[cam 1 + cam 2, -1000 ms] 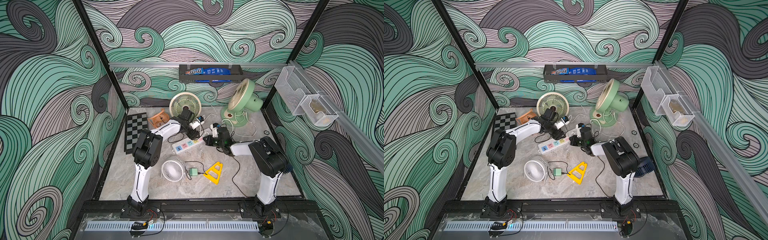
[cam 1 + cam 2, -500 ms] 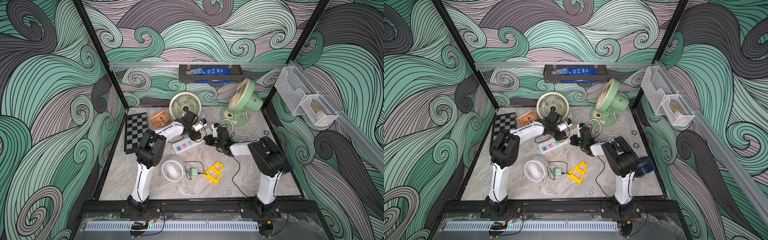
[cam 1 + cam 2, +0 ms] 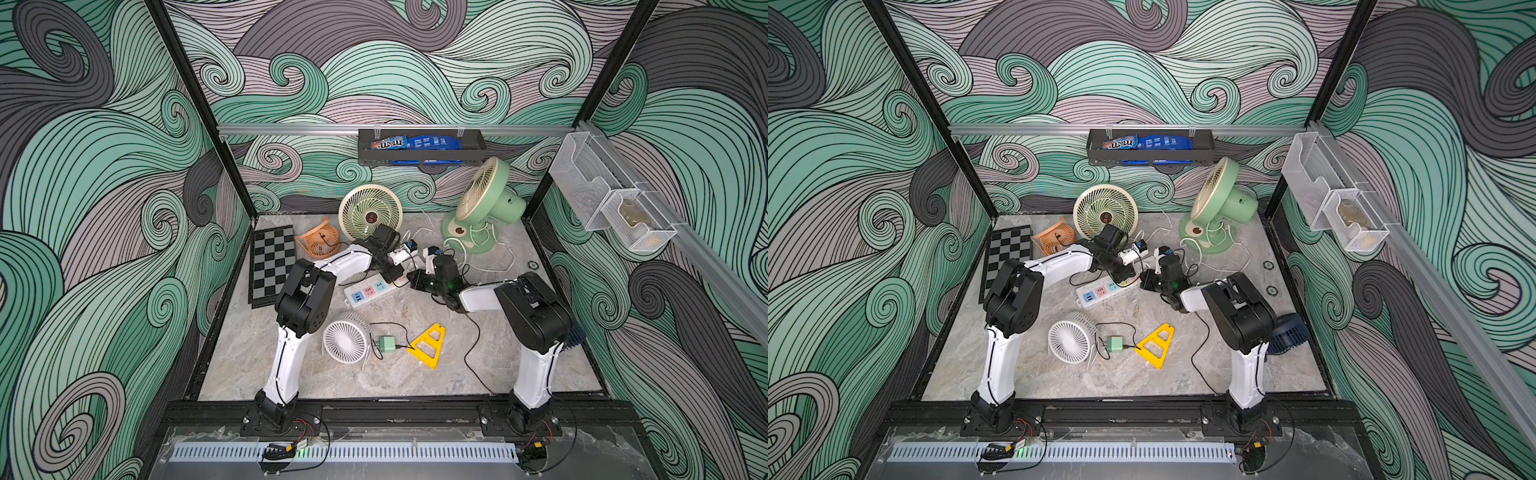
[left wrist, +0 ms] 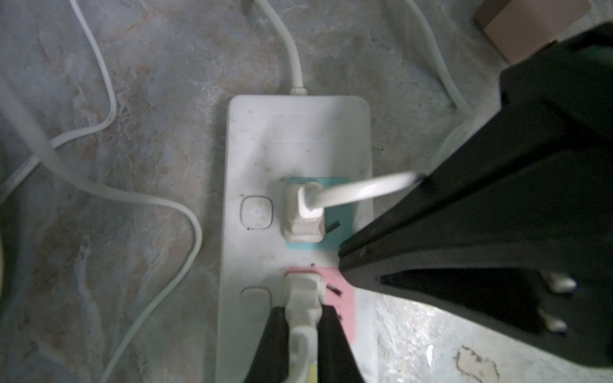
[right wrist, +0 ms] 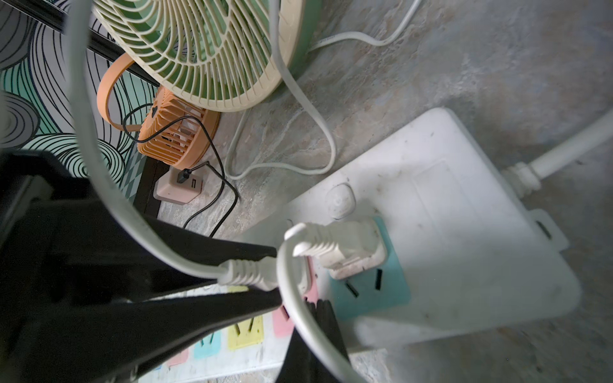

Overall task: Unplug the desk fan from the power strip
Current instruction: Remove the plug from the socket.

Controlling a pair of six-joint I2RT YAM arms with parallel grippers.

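Observation:
The white power strip point(image 3: 374, 289) point(image 3: 1104, 293) lies mid-table with pastel sockets. Two white plugs sit at its cord end: one in the teal socket point(image 4: 303, 215) point(image 5: 345, 245) and one in the pink socket point(image 4: 303, 291) point(image 5: 258, 273). My left gripper point(image 4: 303, 311) point(image 3: 392, 272) is shut on the pink-socket plug, a black finger on each side. My right gripper point(image 5: 320, 305) point(image 3: 411, 280) is shut, its tips resting on the strip's edge beside the pink socket. A cream desk fan point(image 3: 370, 212) and a green desk fan point(image 3: 486, 199) stand behind. I cannot tell which cord belongs to which.
A chessboard point(image 3: 272, 266) and an orange mini fan point(image 3: 318, 243) lie back left. A white mini fan point(image 3: 345, 340), a green adapter point(image 3: 387, 344) and a yellow triangle point(image 3: 428, 340) sit in front. Loose white cords point(image 4: 99, 185) curl round the strip. A pink USB charger point(image 5: 179, 187) sits beside the orange fan.
My left gripper has come down onto the strip's cord end and closed on the pink-socket plug. The right gripper has stayed shut at the strip.

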